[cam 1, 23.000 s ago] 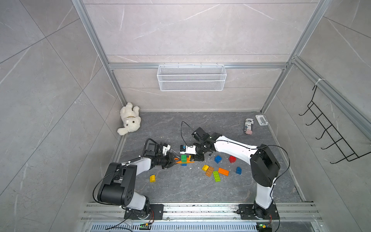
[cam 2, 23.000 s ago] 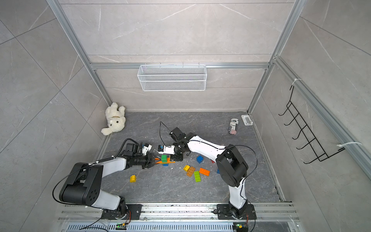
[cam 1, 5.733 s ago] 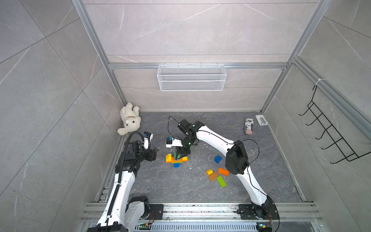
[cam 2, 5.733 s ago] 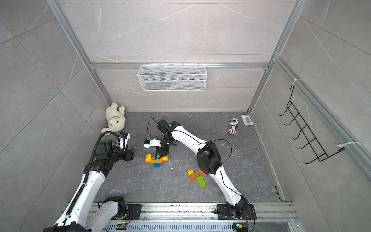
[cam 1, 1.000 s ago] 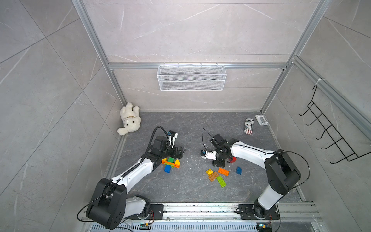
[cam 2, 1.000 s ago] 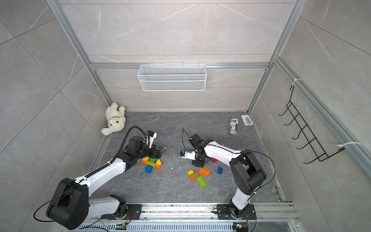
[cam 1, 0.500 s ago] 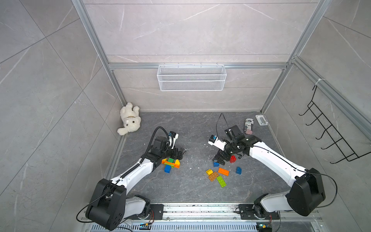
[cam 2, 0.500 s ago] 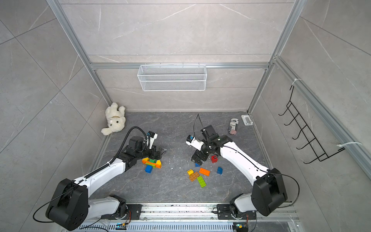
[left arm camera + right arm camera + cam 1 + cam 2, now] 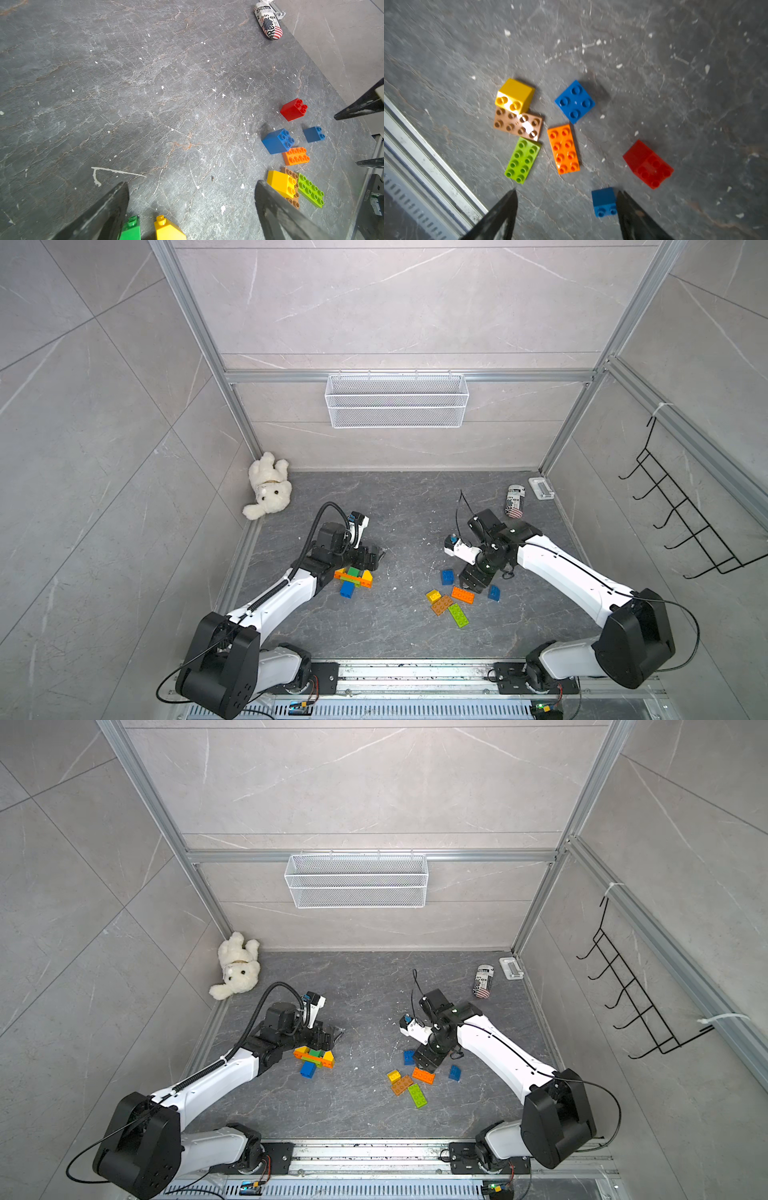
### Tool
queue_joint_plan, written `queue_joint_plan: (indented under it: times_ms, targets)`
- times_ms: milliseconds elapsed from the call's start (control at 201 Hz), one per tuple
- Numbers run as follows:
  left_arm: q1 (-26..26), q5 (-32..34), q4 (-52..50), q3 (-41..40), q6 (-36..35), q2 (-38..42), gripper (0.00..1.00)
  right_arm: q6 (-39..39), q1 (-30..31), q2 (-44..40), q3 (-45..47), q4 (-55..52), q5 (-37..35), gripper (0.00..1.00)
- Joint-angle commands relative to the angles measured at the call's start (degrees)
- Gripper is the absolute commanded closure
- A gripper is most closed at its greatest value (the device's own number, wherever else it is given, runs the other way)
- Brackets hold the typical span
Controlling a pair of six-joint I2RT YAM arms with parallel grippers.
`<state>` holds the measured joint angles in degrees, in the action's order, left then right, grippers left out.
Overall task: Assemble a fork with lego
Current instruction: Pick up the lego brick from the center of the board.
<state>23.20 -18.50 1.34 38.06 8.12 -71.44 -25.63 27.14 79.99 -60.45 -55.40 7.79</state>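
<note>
Lego: small studded plastic bricks, loose supply near right on grey stone tabletop, lime flat oblong brick nearest. Right fingers apart, small blue brick beside one, orange brick likely next pick. Left, farther: partly built multicoloured brick fork; left fingers apart, empty, over far edge, probably ready to steady.

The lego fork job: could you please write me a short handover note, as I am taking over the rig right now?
Left end effector: open, empty, by the partial assembly.
Right end effector: open, empty, above the loose bricks; small blue brick lies beside one finger.
Done: the assembly's few bricks appear joined.
Left: fork unfinished; seven loose bricks, including the red brick and orange brick, not yet added.
</note>
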Motion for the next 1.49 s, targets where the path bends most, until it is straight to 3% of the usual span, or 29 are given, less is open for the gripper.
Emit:
queue_joint_plan:
  times_ms: [0,159,338,478,607,1045,1488]
  targets:
    - [-0.3,0.16,0.55,0.34,-1.3,1.32,0.04,-0.42,0.59,-1.7,2.72,0.82,-4.15,0.25]
    - [-0.35,0.45,1.32,0.01,-0.87,1.7,0.04,-0.56,1.05,-0.31,4.2,3.79,-3.58,0.34]
    - [-0.36,0.25,1.76,-0.25,-0.8,1.26,0.04,-0.34,1.57,4.74,4.62,6.53,-3.48,0.3]
    - [-0.59,0.42,1.68,-0.27,-0.67,1.0,0.04,-0.91,2.77,9.05,3.65,5.7,-2.68,0.36]
    - [-0.83,0.22,2.42,-0.32,-0.41,0.65,0.04,-1.2,3.71,10.14,4.94,7.08,-3.71,0.42]
    - [-1.47,-1.08,2.35,0.06,-0.05,-1.19,0.04,-1.88,5.72,13.66,7.29,10.25,-5.32,0.47]
    - [-1.84,-2.12,2.17,0.43,0.58,-2.56,0.04,-2.44,7.49,15.63,7.61,11.11,-6.98,0.64]
